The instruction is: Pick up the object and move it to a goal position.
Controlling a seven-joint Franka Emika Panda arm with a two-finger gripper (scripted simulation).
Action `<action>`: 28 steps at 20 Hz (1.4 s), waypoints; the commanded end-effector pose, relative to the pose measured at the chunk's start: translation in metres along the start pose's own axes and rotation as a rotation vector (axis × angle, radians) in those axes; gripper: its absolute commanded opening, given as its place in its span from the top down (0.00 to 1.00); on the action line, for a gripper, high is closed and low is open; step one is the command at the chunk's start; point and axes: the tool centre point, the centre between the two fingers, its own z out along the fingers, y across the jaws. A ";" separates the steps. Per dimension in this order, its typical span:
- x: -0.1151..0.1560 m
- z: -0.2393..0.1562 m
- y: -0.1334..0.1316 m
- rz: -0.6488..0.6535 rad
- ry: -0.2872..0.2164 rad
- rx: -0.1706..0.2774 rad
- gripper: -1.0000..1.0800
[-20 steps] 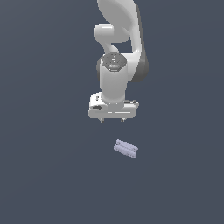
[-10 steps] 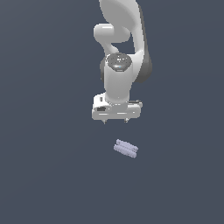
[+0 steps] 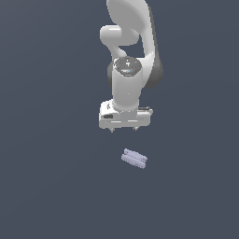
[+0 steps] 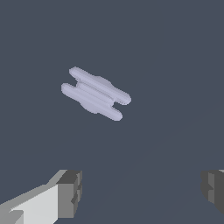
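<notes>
In the exterior view, the object (image 3: 134,158) lies on the dark counter (image 3: 51,177) just below centre, apart from the gripper (image 3: 123,129) hanging above it. It looks small, stiff and light; its middle seems the best hold.

In the wrist view, the object (image 4: 95,93) sits upper left of centre, while the fingers (image 4: 70,193) are spread wide, holding and touching nothing.

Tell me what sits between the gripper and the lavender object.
Nothing: between the gripper and the lavender object only bare dark floor shows, in both views.
</notes>
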 end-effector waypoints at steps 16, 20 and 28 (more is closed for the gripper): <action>0.023 0.021 -0.013 -0.292 -0.008 -0.008 0.04; 0.033 0.031 -0.019 -0.416 -0.011 -0.008 0.04; 0.050 0.050 -0.030 -0.662 -0.013 -0.004 0.04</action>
